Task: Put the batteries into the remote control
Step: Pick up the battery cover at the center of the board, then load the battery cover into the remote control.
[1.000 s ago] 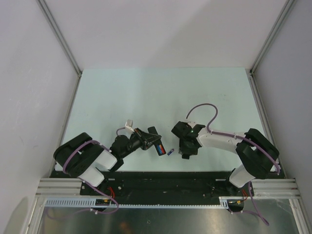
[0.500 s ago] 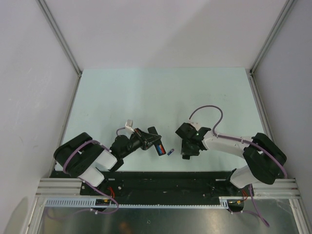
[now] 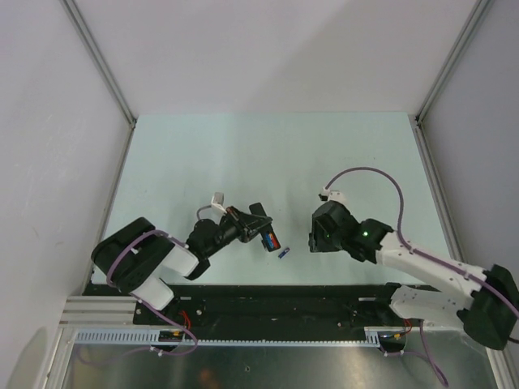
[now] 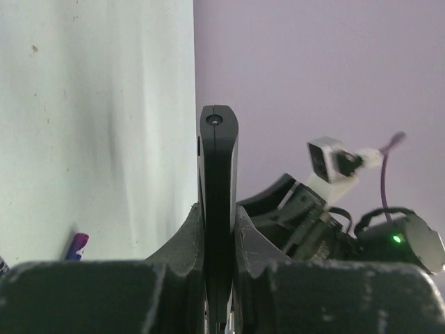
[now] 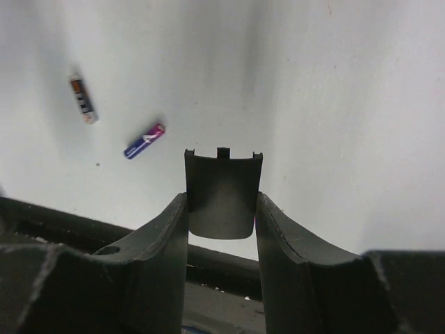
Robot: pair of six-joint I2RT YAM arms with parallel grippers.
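The left claw (image 4: 219, 226) clamps the remote control (image 4: 218, 160); the right claw (image 5: 221, 205) pinches a black battery cover (image 5: 222, 177). A blue battery (image 5: 144, 141) and orange battery (image 5: 83, 99) lie on the worktop (image 5: 327, 104).

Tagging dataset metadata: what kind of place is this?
Probably a lab robot workcell: plain white walls in aluminium framing, a pale-green tabletop, and a left arm and right arm mounted along a metal rail. The left gripper clamps the remote control, the right gripper a black cover.
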